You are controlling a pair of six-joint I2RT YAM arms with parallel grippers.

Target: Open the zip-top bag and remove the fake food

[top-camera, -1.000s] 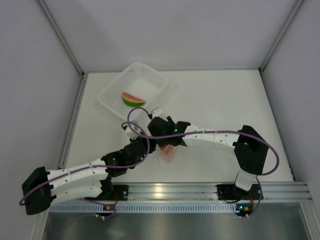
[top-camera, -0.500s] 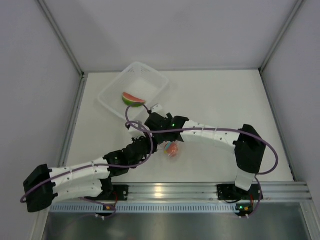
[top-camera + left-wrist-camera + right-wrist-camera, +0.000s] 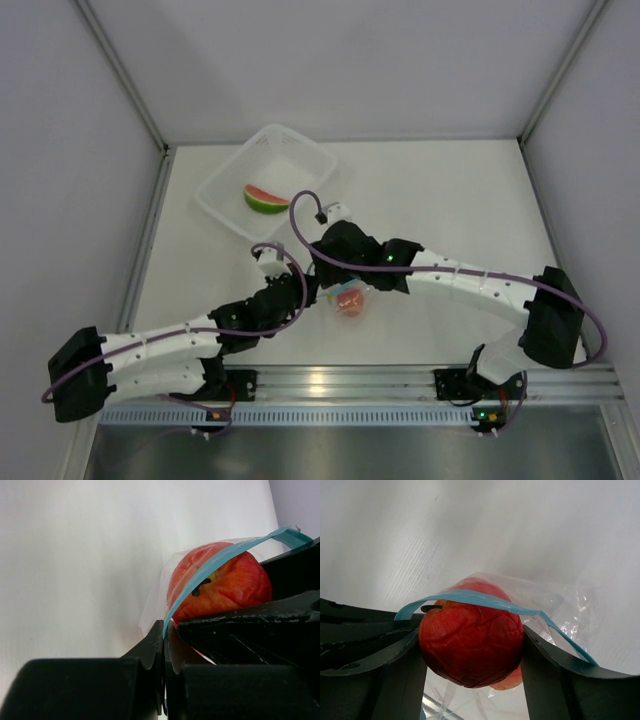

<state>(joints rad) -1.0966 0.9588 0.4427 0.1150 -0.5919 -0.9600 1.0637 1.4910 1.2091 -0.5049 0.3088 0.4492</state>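
At the mouth of the bag (image 3: 560,605), my right gripper (image 3: 474,665) has its fingers pressed against both sides of the apple (image 3: 470,640), which sits between the lips, not yet clear. Just beside it my left gripper (image 3: 164,630) is pinched tight on the zip strip (image 3: 220,560). A peach fruit (image 3: 509,681) shows beneath, inside. The wedge (image 3: 266,198) lies in the basket (image 3: 215,195), well apart. I judge the bag opened, one food out, one in hand, one left.

Robot lab test cell: bare white worktop (image 3: 450,200) boxed by plain white panels (image 3: 340,60) at 9, 12 and 3 o'clock, metal corner struts (image 3: 121,72), aluminium rail (image 3: 330,381) at 6 o'clock carrying two arm bases (image 3: 468,384).
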